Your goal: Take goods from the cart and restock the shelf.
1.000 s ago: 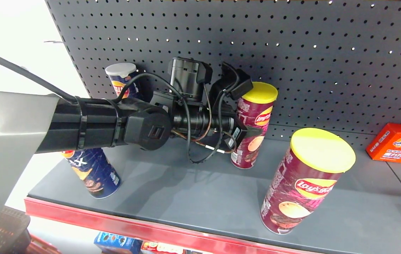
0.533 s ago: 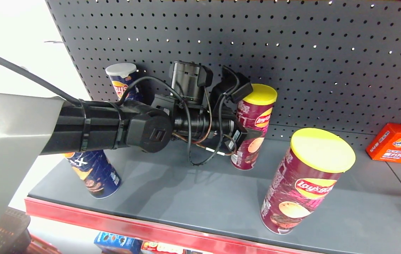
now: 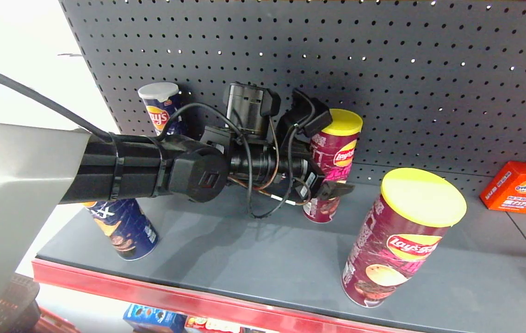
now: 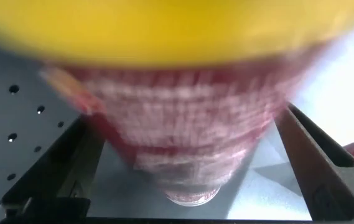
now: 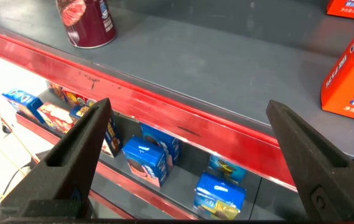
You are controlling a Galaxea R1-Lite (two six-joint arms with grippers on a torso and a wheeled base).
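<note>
Well, my left gripper point(image 3: 328, 187) sits around the rear maroon chip can point(image 3: 337, 150), which stands upright on the grey shelf point(image 3: 244, 249) close to the pegboard point(image 3: 383, 69). From the left wrist camera the fingers point(image 4: 316, 165) are spread on either side of the can, with a sliver of shelf showing on each side. I judge the can is set down and not gripped.

My worry is the way out. If I pull the arm back at an angle, one finger could catch the can's side and tip it. A fall forward could send it against the front maroon can point(image 3: 397, 240) near the shelf edge. Swinging toward my left, the forearm could also clip the front blue can point(image 3: 124, 226), which it crosses in the head view. I would back straight out along the finger line.

My right gripper point(image 5: 189, 171) hangs with fingers wide and nothing between them, in front of the red shelf lip point(image 5: 183, 118). Lifting it carelessly could knock that lip or the orange box point(image 5: 351, 68).
</note>
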